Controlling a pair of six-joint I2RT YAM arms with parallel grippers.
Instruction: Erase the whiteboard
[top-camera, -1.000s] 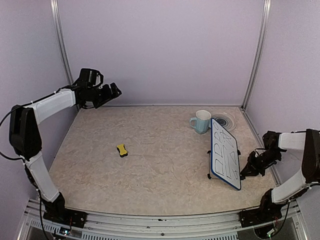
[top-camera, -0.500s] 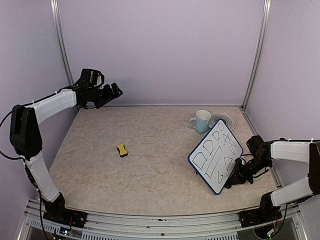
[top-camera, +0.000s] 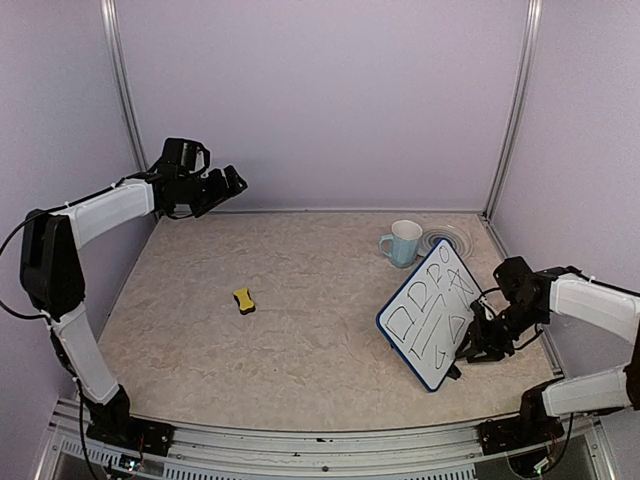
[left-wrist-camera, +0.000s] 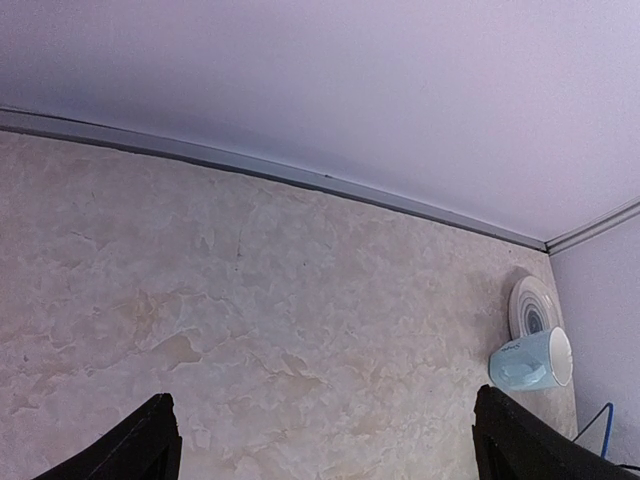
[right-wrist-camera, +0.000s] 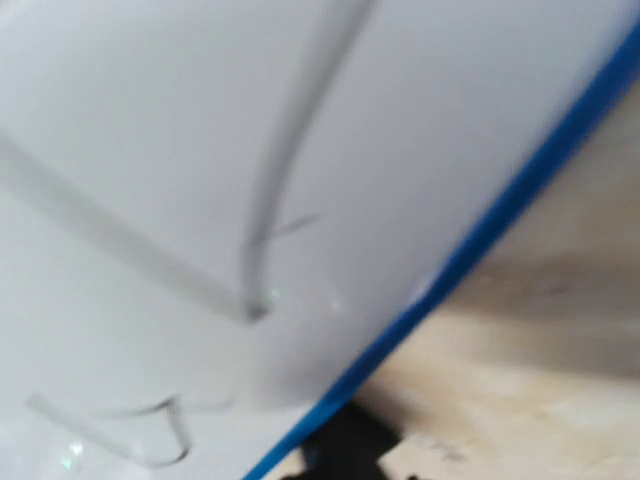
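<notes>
Tilted whiteboard (top-camera: 425, 315) (black scribbles), right gripper (top-camera: 468, 352) just in front of its lower-right edge, grip unclear

Whiteboard (top-camera: 430, 312) swung from edge-on to tilted, face now toward centre.

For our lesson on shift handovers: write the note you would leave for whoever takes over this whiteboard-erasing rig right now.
Left gripper: open, raised at the far left, holding nothing.
Right gripper: by the whiteboard's lower right edge; grip unclear.
Whiteboard: stands tilted on the right, near the light-blue mug, covered in marker writing.
Yellow sponge eraser: lies alone, centre-left.
Done: nothing erased. Left: fetch the eraser, wipe the board.
</notes>
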